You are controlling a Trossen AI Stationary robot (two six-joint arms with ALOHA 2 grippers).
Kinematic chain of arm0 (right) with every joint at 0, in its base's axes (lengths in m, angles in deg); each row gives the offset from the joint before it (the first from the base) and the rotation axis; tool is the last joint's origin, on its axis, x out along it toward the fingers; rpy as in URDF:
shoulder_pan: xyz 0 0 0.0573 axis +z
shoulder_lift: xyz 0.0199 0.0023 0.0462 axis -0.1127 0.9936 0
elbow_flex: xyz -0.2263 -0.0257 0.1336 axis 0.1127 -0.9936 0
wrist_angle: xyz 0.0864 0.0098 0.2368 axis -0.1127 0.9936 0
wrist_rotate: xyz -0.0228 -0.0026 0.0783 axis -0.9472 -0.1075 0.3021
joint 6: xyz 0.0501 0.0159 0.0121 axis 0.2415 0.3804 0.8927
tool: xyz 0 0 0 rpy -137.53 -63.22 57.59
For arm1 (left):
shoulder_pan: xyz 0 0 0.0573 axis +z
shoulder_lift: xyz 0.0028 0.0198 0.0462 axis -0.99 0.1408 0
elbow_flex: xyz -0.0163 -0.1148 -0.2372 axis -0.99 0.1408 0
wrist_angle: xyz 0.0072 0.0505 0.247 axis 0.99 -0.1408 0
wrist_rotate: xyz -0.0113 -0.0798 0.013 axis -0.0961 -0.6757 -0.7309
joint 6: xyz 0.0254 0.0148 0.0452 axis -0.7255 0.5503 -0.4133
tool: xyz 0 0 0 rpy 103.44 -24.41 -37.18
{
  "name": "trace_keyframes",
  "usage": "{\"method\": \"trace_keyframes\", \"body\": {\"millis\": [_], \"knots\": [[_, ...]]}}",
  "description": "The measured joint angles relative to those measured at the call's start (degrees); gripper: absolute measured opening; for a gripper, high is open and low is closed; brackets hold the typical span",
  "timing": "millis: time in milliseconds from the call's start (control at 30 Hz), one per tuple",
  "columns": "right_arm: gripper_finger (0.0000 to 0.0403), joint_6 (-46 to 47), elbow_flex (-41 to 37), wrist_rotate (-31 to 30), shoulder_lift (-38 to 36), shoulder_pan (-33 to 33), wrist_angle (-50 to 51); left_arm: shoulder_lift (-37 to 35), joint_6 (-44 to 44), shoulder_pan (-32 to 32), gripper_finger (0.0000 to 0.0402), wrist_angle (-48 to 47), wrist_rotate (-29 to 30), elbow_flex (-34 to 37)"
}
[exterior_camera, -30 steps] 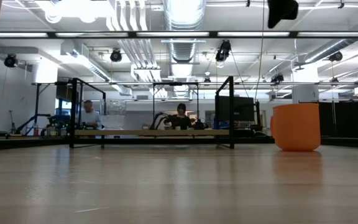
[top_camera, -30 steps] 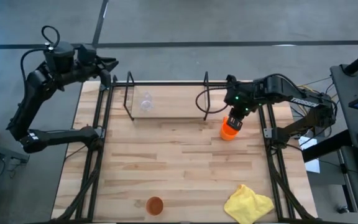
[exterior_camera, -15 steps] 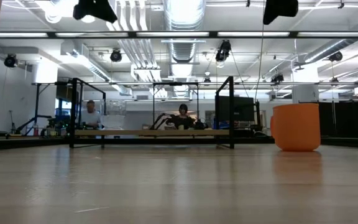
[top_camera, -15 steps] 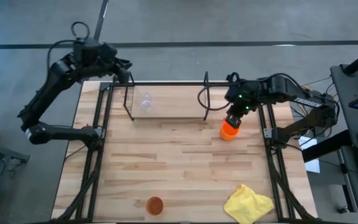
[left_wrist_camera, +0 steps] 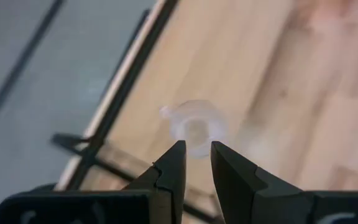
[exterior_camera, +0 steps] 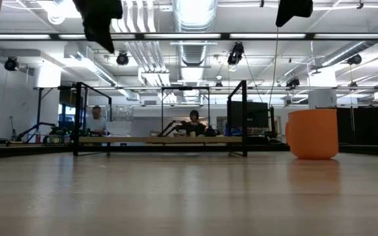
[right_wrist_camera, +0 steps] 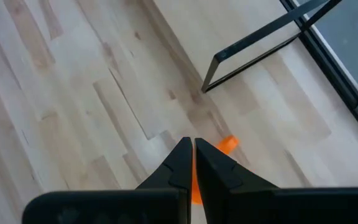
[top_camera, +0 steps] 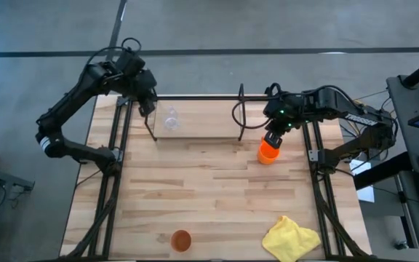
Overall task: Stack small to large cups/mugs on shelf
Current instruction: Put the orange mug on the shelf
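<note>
The black wire shelf [top_camera: 195, 97] stands at the table's far edge. The tiny clear glass [top_camera: 171, 120] sits on its base between the shelf's two upright loops, near the left one. My left gripper [top_camera: 146, 98] hovers high over the shelf's far left corner, slightly open, its fingers pointing down at the glass [left_wrist_camera: 194, 127]. The orange mug [top_camera: 268, 151] stands upright on the table just right of the shelf. My right gripper [top_camera: 275, 135] hangs shut well above it [exterior_camera: 294, 9]. The terracotta tumbler [top_camera: 181, 239] stands at the near edge.
A crumpled yellow cloth [top_camera: 289, 238] lies at the near right corner. Bare wood fills the middle of the table between the shelf and the tumbler. Black frame rails [top_camera: 115, 160] run along both table sides. People sit at benches in the room behind [exterior_camera: 96, 121].
My left gripper has swung from beyond the table's far left corner toward the right, to the shelf's left end, and has come down into the top of the low view. The right gripper, the cups and the shelf have stayed put.
</note>
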Motion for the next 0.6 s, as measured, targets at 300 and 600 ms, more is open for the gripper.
{"method": "trace_keyframes", "body": {"millis": [300, 600], "knots": [[0.0013, -1.2, 0.0, 0.0, 0.0, 0.0, 0.1, -1.9, 1.0, -2.1, 0.0061, 15.2, -22.9, -0.8], [0.0013, -3.8, 0.0, 0.1, 0.0, 0.0, 0.8, -3.8, 3.8, -2.1, 0.0061, 19.6, -20.9, 1.3]]}}
